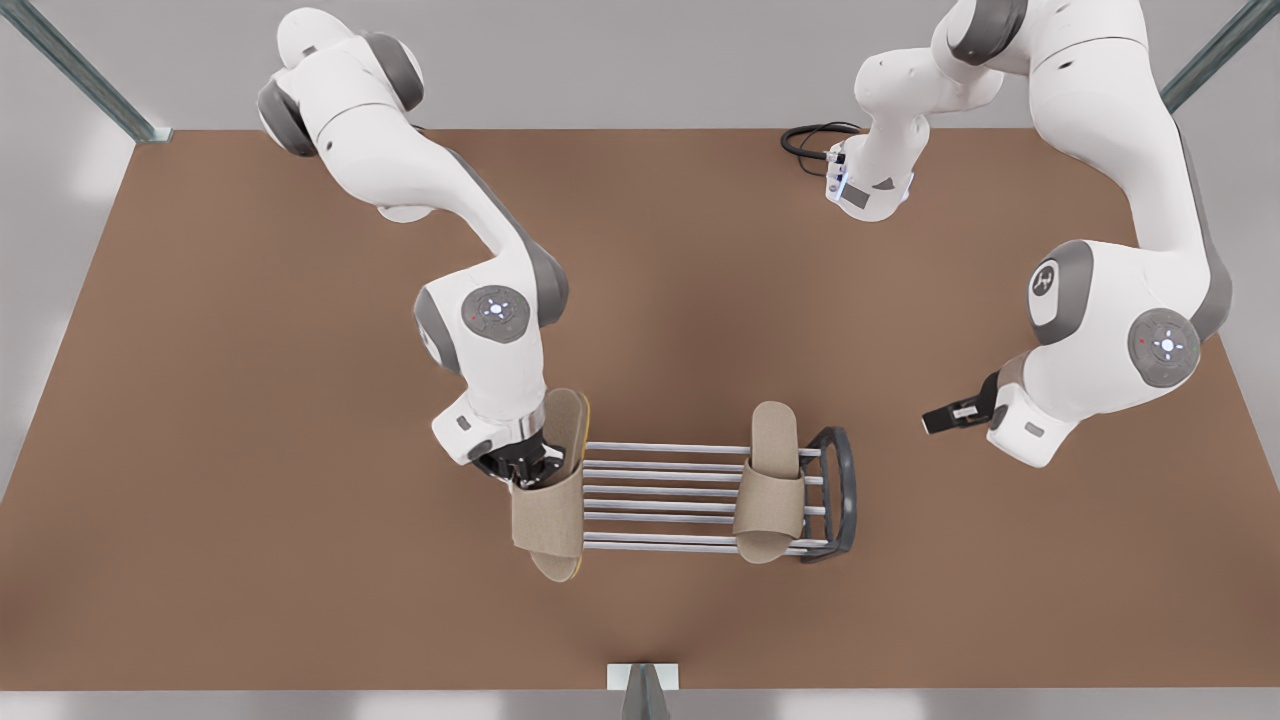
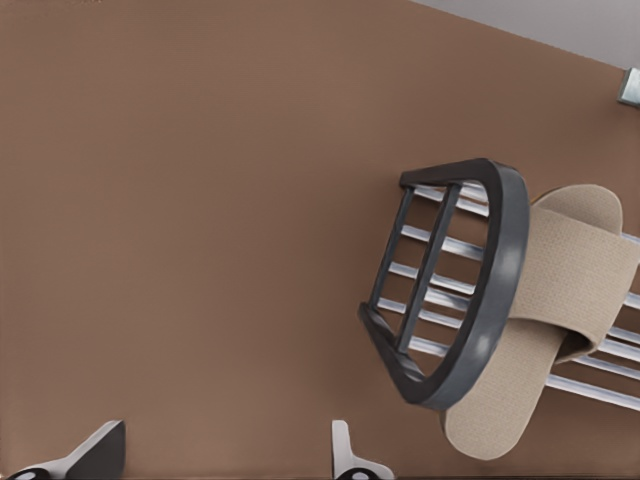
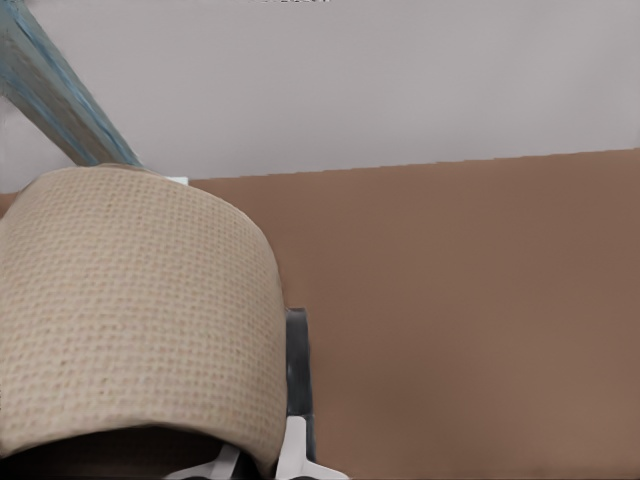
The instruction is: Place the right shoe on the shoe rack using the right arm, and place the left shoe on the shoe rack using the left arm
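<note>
1. I see the right claw [image 1: 528, 462] pinching the right shoe [image 1: 553, 500] by its strap at the shoe rack's [image 1: 690, 497] end on the front view's left.
2. The left shoe [image 1: 770, 482] lies across the rack bars by the dark end frame.
3. The left claw [image 1: 942, 420] hangs spread above the tabletop [image 1: 250, 450], apart from the rack.

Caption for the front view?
Right gripper grips right shoe at end of shoe rack; left shoe lies on it, left gripper open nearby.

Simulated lab: bare brown table [image 1: 250, 400] (grey surround).
</note>
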`<action>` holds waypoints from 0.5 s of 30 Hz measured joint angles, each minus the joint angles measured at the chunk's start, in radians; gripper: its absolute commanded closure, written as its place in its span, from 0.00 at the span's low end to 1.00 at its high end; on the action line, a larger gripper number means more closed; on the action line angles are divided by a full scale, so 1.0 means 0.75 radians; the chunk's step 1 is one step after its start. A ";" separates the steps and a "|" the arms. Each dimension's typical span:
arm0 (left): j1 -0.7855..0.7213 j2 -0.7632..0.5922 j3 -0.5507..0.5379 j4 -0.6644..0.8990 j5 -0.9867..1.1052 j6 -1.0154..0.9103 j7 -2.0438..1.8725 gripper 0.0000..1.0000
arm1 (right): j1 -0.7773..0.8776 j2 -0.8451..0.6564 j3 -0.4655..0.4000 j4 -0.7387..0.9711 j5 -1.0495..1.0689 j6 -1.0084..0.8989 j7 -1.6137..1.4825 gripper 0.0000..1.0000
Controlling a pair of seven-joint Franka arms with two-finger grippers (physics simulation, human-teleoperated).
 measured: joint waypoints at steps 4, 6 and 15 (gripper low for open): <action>0.010 -0.014 0.000 -0.027 -0.007 -0.030 0.068 0.00 | 0.049 0.039 -0.026 0.065 0.001 -0.001 0.088 0.79; 0.011 -0.015 0.000 -0.028 -0.007 -0.043 0.097 0.00 | 0.054 0.042 -0.027 0.076 0.001 -0.001 0.127 0.79; 0.009 -0.011 0.000 -0.022 0.002 -0.069 0.194 0.00 | 0.192 0.042 -0.103 0.096 -0.002 0.001 0.267 0.79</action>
